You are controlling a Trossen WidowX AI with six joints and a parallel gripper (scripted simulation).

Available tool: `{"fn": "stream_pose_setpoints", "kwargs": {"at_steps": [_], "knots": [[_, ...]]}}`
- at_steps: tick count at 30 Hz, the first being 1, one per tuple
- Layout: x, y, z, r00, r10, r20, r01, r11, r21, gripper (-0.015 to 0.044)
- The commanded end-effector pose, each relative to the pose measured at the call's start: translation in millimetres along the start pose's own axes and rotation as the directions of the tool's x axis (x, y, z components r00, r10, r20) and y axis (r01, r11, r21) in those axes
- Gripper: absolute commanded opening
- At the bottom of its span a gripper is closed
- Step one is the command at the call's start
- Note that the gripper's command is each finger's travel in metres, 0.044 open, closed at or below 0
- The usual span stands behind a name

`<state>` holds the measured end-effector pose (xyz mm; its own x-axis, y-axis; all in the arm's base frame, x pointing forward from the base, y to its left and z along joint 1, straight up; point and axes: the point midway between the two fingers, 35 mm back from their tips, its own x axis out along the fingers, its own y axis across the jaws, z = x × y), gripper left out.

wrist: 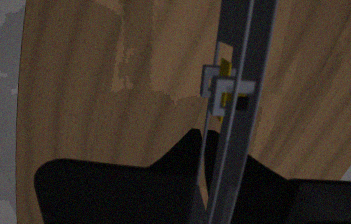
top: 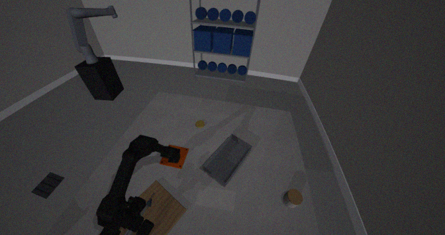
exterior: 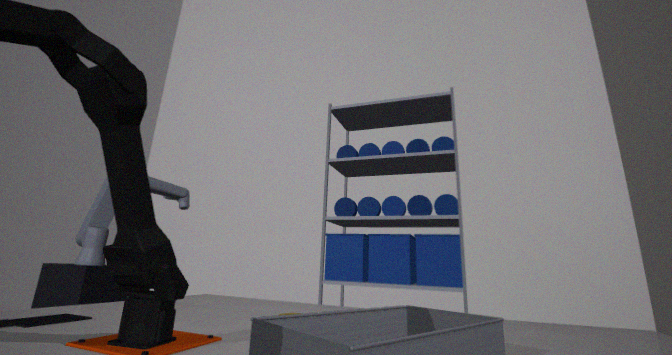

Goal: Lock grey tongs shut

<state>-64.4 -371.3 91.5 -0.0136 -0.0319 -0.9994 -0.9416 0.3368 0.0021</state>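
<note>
My gripper [wrist: 201, 138] [top: 146, 206] is shut on the grey tongs [wrist: 238, 65] [top: 149, 202]. In the wrist view their two arms are pressed close together and run up from between my dark fingers, and the hinge block with its yellow piece [wrist: 224, 92] shows about halfway up. The wooden board [wrist: 101, 85] [top: 167, 211] lies right below the tongs; I cannot tell whether they touch it. The grey roasting tin [top: 226, 158] [exterior: 375, 327] stands empty to the right of the arm's orange base plate [top: 181, 159] [exterior: 192, 338].
A tan-lidded canister [top: 293, 197] stands at the front right. A small yellow disc [top: 199, 124] lies behind the tin. A shelf with blue boxes and balls [top: 225, 34] [exterior: 395, 202] stands at the back wall. A dark box with a grey arm [top: 99, 77] stands at the far left, and a dark flat panel [top: 48, 185] lies on the floor.
</note>
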Motion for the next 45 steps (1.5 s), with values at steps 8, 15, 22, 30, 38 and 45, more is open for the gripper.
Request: {"fn": "stream_pose_setpoints", "kwargs": {"at_steps": [8, 15, 22, 30, 38, 45], "knots": [[5, 0, 1, 1.000, 0.000, 0.002, 0.000, 1.000, 0.000, -0.0071], [5, 0, 1, 1.000, 0.000, 0.002, 0.000, 1.000, 0.000, 0.0113], [5, 0, 1, 1.000, 0.000, 0.002, 0.000, 1.000, 0.000, 0.0296], [5, 0, 1, 1.000, 0.000, 0.002, 0.000, 1.000, 0.000, 0.0440], [-57, -27, 64, 1.000, -0.006, 0.006, 0.006, 1.000, -0.002, 0.0440], [-108, -36, 146, 1.000, -0.010, 0.011, 0.010, 1.000, -0.004, 0.0440]]}}
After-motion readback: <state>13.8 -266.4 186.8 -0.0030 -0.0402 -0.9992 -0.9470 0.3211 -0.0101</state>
